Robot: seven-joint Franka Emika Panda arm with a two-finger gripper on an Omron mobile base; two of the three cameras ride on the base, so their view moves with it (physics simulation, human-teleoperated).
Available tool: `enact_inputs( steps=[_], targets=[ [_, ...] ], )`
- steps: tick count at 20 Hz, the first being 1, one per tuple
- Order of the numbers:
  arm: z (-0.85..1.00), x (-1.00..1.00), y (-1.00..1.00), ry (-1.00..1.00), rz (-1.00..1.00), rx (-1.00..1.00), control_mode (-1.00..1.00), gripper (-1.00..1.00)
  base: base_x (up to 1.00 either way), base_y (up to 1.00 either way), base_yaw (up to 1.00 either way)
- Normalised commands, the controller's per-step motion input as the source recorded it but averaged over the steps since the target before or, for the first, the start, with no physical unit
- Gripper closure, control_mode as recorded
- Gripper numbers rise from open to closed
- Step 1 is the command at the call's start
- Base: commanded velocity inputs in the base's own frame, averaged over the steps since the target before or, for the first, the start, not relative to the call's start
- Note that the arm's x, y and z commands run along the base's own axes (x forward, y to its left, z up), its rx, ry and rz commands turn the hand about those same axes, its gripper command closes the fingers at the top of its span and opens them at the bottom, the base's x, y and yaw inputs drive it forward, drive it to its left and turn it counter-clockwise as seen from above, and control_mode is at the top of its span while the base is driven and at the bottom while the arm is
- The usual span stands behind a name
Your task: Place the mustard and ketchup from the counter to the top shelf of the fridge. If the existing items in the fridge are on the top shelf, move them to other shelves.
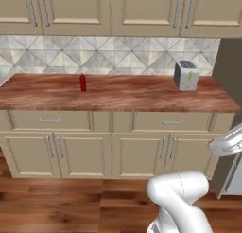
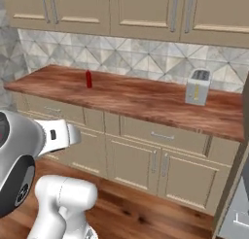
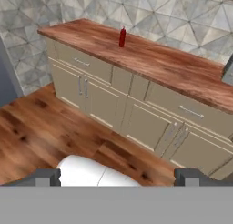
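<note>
While your hand [image 3: 116, 177] is released and empty, steer toward the ketchup [image 3: 122, 37], upper centre on the desk [image 3: 173, 68], and grasp its body squarely.

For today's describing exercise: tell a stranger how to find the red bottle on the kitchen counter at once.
Start at the long reddish-brown wooden counter below the beige wall cabinets and grey tiled backsplash. Toward its left part stands the ketchup, upright and alone. It is a slim, all-red bottle with a narrow nozzle, unlike the boxy silver toaster far to its right.
</note>
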Motion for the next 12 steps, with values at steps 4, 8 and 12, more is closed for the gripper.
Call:
enact_inputs(
  steps=[4,8,12],
  targets=[
    [0.00,0.00,0.00,0.00,0.00,0.00,1.00,-1.00,1.00,1.00,-0.15],
    [0.00,0.00,0.00,0.00,0.00,0.00,1.00,-1.00,1.00,1.00,-0.23],
    [0.00,0.00,0.00,0.00,0.00,0.00,1.00,-1.00,1.00,0.81,-0.29]
  ],
)
